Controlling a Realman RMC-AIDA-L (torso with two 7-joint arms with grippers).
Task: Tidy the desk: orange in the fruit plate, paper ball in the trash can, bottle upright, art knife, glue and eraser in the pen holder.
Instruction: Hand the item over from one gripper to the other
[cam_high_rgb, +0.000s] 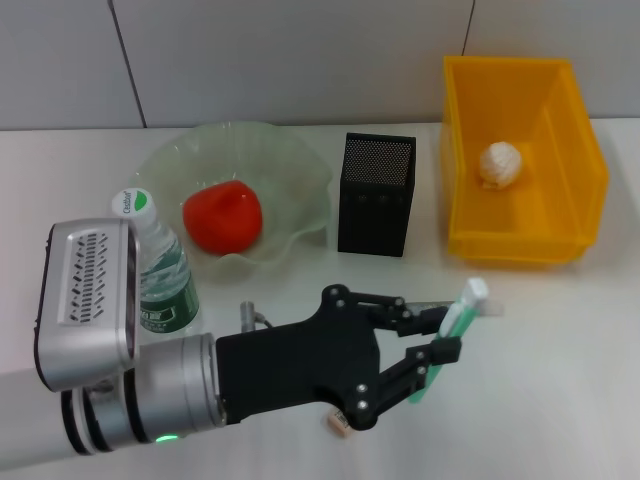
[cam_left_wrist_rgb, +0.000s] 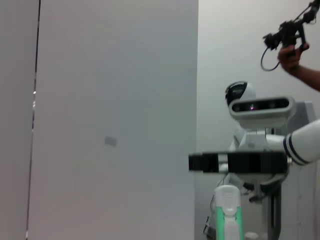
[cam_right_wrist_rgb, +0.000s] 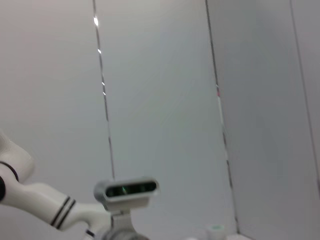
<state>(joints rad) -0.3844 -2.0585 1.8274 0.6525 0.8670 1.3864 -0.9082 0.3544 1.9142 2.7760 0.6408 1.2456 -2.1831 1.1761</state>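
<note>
Left gripper (cam_high_rgb: 447, 340): over the desk's (cam_high_rgb: 560, 380) near edge, reaching toward the right; fingers clamped on the art knife.
Art knife (cam_high_rgb: 455, 335): green and white, held tilted, white end up, clear of the desk; also seen in the left wrist view (cam_left_wrist_rgb: 228, 215).
Right gripper: in sight at the right of the left wrist view.
Orange (cam_high_rgb: 222, 216): in the fruit plate.
Fruit plate (cam_high_rgb: 300, 170): clear, wavy-rimmed, far left part of the desk.
Bottle (cam_high_rgb: 155, 262): upright, white cap, green label, just beside the plate's near-left rim.
Pen holder (cam_high_rgb: 375, 195): black mesh box, far centre, between plate and trash can.
Trash can (cam_high_rgb: 570, 200): yellow bin, far right corner.
Paper ball (cam_high_rgb: 500, 164): inside the trash can.
Small pale item (cam_high_rgb: 335, 422): on the desk under the gripper, mostly hidden; cannot tell what.
</note>
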